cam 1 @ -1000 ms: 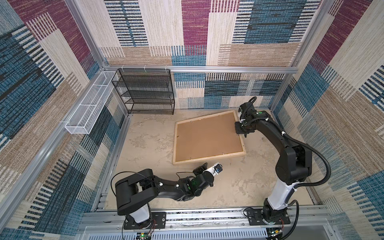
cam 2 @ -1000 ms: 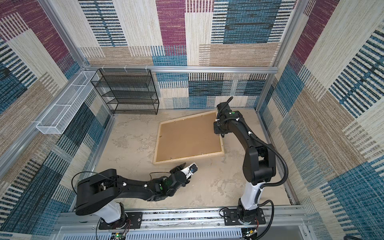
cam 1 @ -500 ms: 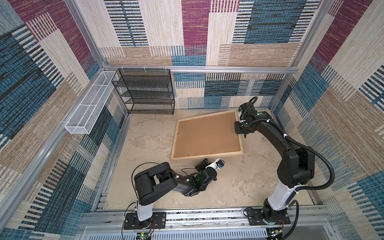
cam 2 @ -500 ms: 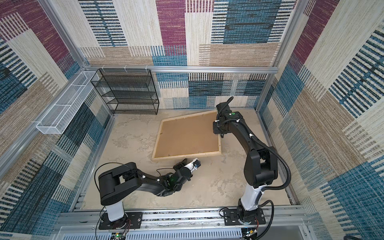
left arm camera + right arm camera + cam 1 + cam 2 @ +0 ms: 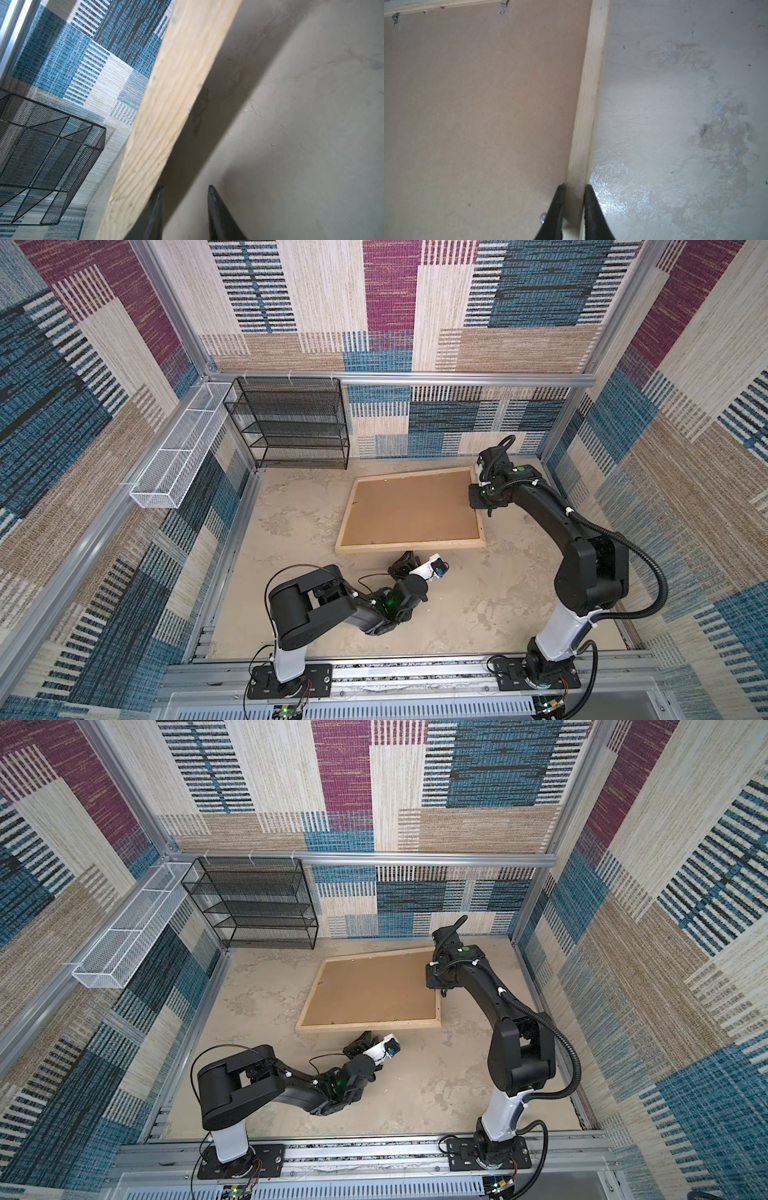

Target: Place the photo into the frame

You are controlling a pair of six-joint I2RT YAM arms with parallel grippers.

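Frame (image 5: pixel 409 545) lies back-up, near the centre in both top views, backing board (image 5: pixel 411 508) seated. Photo not in view. Right gripper (image 5: pixel 575 186) clenched on right rail. Left gripper (image 5: pixel 185 188) released beside lower rail. Step, likely: positioning frame. Next: free the board.

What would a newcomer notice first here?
The pale wooden frame lies centre-scene, brown backing board up. The right gripper is clamped on its right-hand rail; the left gripper sits low by the near rail, jaws apart. A black mesh shelf stands against the back wall.
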